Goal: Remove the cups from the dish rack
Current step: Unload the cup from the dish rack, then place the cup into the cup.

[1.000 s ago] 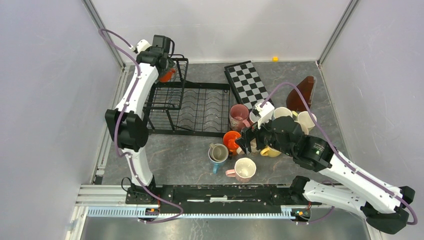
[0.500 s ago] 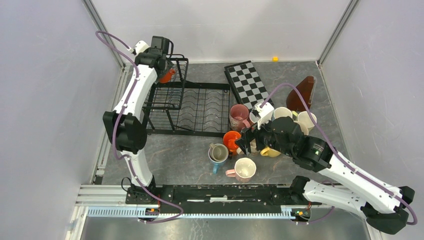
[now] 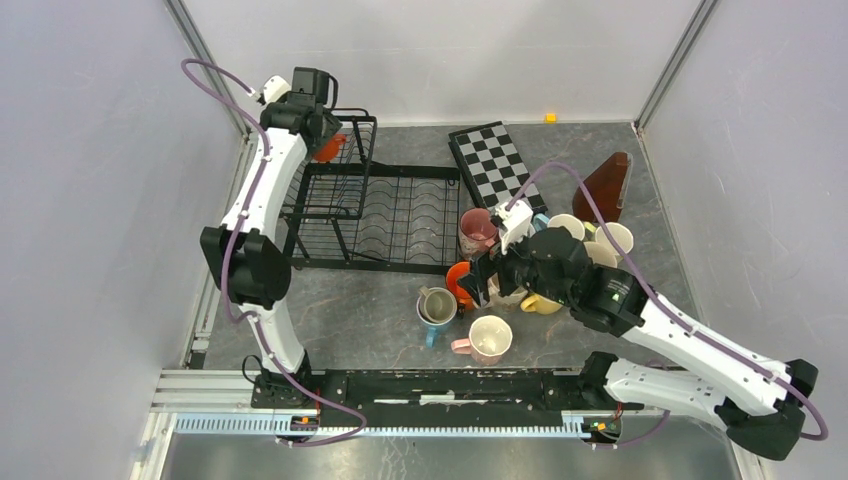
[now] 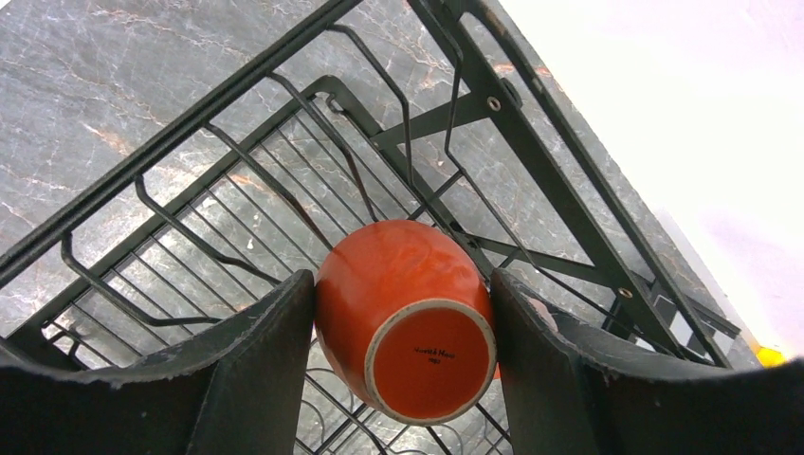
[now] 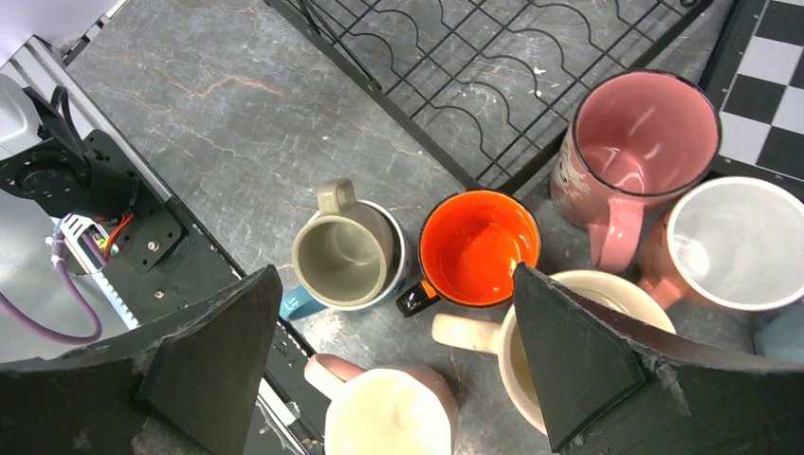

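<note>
An orange cup (image 4: 408, 318) is being clamped between the left fingers (image 4: 270, 341), one finger pressing each side of it. Its base is being turned toward the wrist camera, with its mouth facing away. The cup is being held at the far left end of the dish rack (image 4: 237, 190), at the taller basket part (image 3: 340, 170). Whether it is touching the wires cannot be told.

The flat slotted tray part (image 3: 400, 215) is being shown with no cups on it.

The right fingers (image 5: 223, 355) are being kept wide apart with nothing between them. They are being held above a cluster of cups on the desk (image 5: 218, 114), just beside the rack's near right corner.

A second orange cup (image 5: 479, 248) is being seen upright below the gap between the fingers, its mouth up and its dark handle pointing toward the near edge. A beige cup (image 5: 343, 256) is being shown nested inside a light blue cup (image 5: 301, 301), just beside the orange one. A pink cup (image 5: 645, 142) is being seen upright against the rack's edge and next to the checkerboard (image 5: 768, 95). A cup with a white inside (image 5: 730, 242) is being seen touching the pink cup's handle. A cream cup (image 5: 474, 334) is being partly hidden by the right-hand finger. Another cream cup with a pink handle (image 5: 389, 417) is being seen nearest the arm bases. More pale cups (image 3: 612, 238) and a yellow cup (image 3: 540, 303) are being partly covered by the right arm in the top view. A brown object (image 3: 605, 190) is being seen beyond them.
</note>
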